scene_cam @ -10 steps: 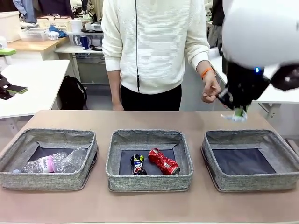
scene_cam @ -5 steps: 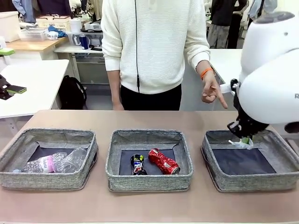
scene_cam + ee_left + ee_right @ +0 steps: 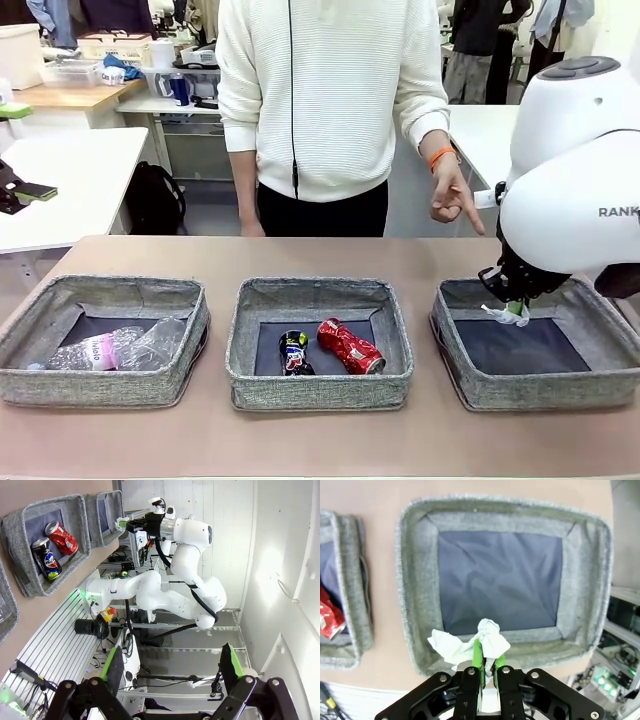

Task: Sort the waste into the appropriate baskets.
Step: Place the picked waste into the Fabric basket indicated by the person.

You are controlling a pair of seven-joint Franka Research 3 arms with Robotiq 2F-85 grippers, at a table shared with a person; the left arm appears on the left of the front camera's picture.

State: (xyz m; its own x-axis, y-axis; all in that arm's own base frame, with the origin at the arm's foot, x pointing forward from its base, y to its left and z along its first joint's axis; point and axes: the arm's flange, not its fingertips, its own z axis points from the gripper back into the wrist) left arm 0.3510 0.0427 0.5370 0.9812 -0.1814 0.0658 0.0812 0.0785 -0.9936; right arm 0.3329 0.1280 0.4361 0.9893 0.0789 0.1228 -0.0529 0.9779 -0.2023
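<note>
Front: right gripper (image 3: pixel 514 309) pinches the crumpled paper (image 3: pixel 508 313) over the right basket (image 3: pixel 537 385); person's hand (image 3: pixel 452 195) points just behind it. Left wrist: left gripper (image 3: pixel 172 672) spread wide, nothing held, cans (image 3: pixel 52 550) in the middle basket (image 3: pixel 20 527). Right wrist: paper over the basket's near wall, base bare.

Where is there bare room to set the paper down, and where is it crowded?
The right basket has a bare dark base, below the paper ball pinched in the right gripper. The middle basket holds a dark can and red can; the left basket holds a bottle.
</note>
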